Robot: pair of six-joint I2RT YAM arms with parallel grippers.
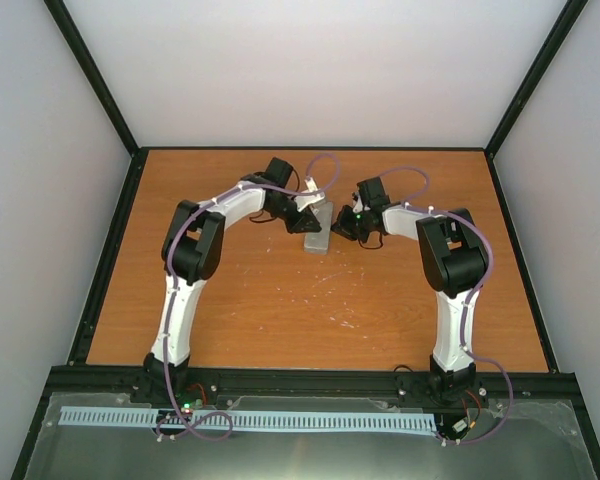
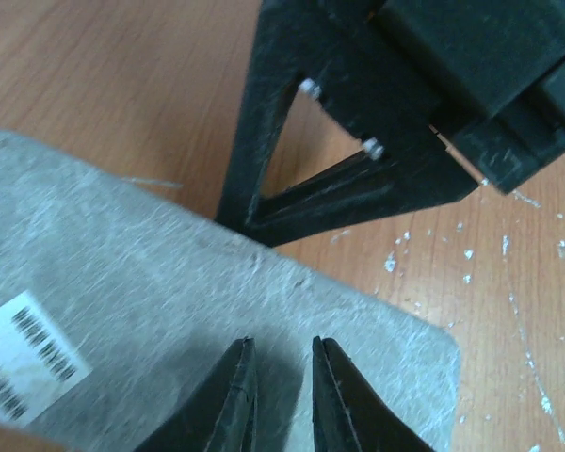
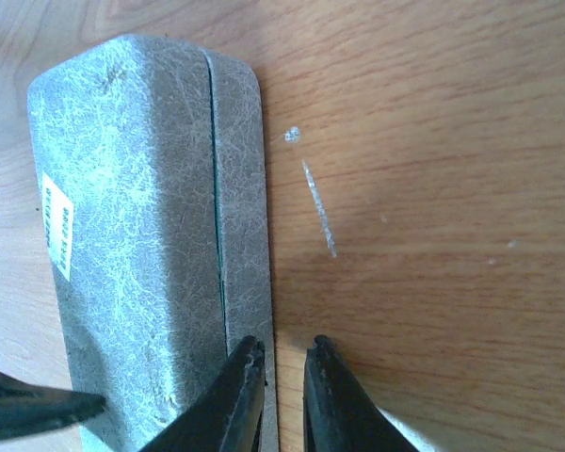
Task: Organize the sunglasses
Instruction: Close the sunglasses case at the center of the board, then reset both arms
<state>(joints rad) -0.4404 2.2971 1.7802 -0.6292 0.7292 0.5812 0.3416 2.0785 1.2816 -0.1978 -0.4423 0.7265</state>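
Observation:
The grey case (image 1: 317, 232) lies closed on the wooden table at the back centre. It also shows in the left wrist view (image 2: 217, 282) and in the right wrist view (image 3: 122, 188), where a thin teal seam runs along its lid. The sunglasses are hidden; none show in any view. My left gripper (image 1: 305, 215) hovers over the case's top (image 2: 282, 344), jaws a little apart and empty. My right gripper (image 1: 342, 228) sits at the case's right edge (image 3: 284, 347), jaws a little apart, one finger over the rim, nothing between them.
A white barcode label (image 2: 28, 363) is stuck on the case. The right gripper's black body (image 2: 358, 141) stands just past the case in the left wrist view. White scratches (image 3: 318, 207) mark the wooden table (image 1: 280, 310). Black rails edge the table.

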